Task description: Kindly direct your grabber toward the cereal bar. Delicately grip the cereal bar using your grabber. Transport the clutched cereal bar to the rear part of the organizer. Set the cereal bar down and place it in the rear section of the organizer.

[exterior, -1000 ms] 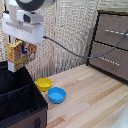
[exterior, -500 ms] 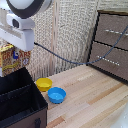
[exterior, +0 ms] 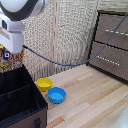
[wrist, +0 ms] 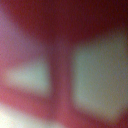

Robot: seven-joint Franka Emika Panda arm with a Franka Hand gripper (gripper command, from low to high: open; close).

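The arm has swung toward the exterior view's left since a moment ago, carrying the cereal bar above the organizer; the pincer is closed on it. Lowering into the rear section likely follows.

A matt black fabric is seen on the organizer. Pale smooth wood forms the table. Glossy plastic is shown by the blue bowl and yellow bowl.
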